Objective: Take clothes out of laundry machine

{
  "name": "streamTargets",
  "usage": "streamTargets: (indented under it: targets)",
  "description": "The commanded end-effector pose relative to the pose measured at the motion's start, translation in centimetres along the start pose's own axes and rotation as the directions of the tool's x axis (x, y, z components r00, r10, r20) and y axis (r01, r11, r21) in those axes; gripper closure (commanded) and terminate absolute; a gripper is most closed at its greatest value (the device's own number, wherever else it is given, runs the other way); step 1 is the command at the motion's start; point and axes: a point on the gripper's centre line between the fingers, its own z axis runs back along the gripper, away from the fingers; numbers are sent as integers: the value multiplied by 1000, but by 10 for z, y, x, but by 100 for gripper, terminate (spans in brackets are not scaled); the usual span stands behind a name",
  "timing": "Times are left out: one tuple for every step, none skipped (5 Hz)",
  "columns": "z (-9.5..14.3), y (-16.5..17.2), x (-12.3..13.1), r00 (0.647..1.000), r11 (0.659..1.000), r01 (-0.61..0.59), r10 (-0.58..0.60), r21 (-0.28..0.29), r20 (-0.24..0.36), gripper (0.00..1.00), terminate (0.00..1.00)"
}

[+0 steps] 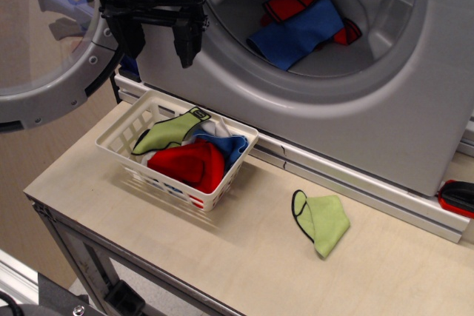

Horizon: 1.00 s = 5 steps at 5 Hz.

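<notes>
The silver-grey laundry machine [355, 109] fills the upper right, its round door [44, 49] swung open at left. Inside the drum lie a royal blue cloth [300, 33] and, under and behind it, a red cloth with dark edging [290, 5]. My black gripper [158, 44] hangs open and empty in front of the machine's left face, above the white basket and left of the drum mouth.
A white lattice basket [126, 127] on the wooden table [244, 257] holds a green cloth [167, 132], a red cloth [189, 164] and a blue-and-white one [226, 144]. Another green cloth [324, 221] lies on the table. A red-black object [458, 197] sits at the right edge.
</notes>
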Motion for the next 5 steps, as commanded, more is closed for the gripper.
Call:
streamTargets:
  targets:
    - [0, 0, 0, 1000, 1000, 0, 0, 0, 0, 0, 0]
    - [-3, -3, 1, 999, 997, -11, 14, -79, 45, 0, 0]
    - [-29, -59, 25, 985, 991, -25, 47, -128, 166, 0, 0]
    - [-26, -77, 52, 958, 976, -65, 119, -208, 261, 0, 0]
    - [-24, -87, 68, 938, 964, -64, 146, -256, 314, 0, 0]
